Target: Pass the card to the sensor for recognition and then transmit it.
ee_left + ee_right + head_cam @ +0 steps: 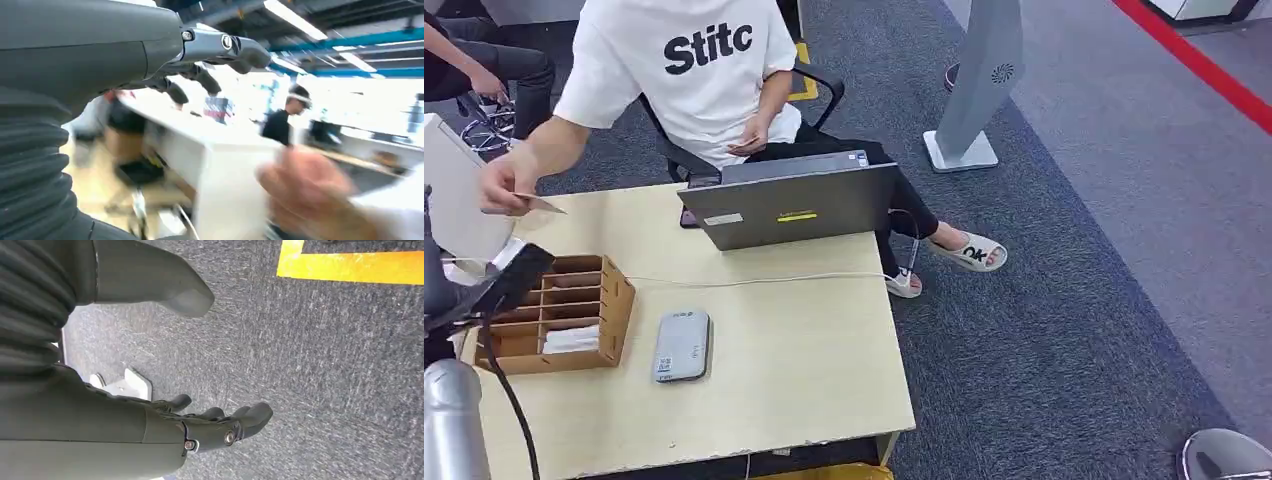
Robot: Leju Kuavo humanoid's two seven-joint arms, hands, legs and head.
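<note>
A seated person's hand [502, 185] holds the card [539, 204] above the table's [804, 350] far left corner. On the table: a slotted wooden organizer [564, 312], beside it a grey sensor [682, 346], a laptop [790, 206], a white cable [754, 280].

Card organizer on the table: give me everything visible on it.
The organizer is an open-topped box that looks like thin brown wood or board, split by dividers into several narrow slots. It sits flat on the light table, near the robot's left side, with the grey sensor beside it but apart. Something pale, possibly cards, lies in one slot near the front. The left hand hovers over its far corner; it is not touching it. A white cable runs from behind it toward the laptop.
</note>
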